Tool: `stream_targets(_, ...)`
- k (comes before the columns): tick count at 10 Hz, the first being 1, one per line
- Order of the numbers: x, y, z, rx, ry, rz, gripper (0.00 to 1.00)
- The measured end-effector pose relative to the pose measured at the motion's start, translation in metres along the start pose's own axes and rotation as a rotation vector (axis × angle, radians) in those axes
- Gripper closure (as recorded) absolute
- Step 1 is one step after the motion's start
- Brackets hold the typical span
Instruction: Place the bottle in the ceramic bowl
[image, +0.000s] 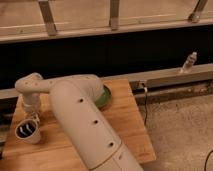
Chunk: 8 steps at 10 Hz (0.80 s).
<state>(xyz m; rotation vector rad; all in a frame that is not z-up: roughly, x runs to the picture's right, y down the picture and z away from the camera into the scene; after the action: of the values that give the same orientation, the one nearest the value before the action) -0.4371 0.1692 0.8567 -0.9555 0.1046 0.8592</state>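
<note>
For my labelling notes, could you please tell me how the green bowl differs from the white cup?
The ceramic bowl is green; the cup is white with a dark inside. The bowl is mostly hidden behind the robot arm; the cup shows almost whole. The bowl sits farther back, the cup nearer the camera. Both stand on the wooden table. The gripper hangs just above the cup.

- The thick white arm (87, 127) rises from the near edge, slanting away and to the left.
- At its far end it bends into a shorter link (56, 84) that runs level toward the left.
- The rounded wrist (29, 86) turns straight down.
- The gripper (33, 116) hangs below the wrist, far left, pointing downward.
</note>
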Motion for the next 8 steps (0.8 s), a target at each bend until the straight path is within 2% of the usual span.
stream_targets(1,0.0,0.001,0.002,-0.004,-0.003,0.003,0.99)
stream_targets(5,0.0,-0.001,0.001,-0.015,-0.019,0.013,1.0)
stream_targets(6,-0.002,0.001,-0.004,-0.024,-0.039,0.008,1.0)
stream_targets(8,-0.008,-0.002,-0.029,-0.023,-0.092,0.001,1.0)
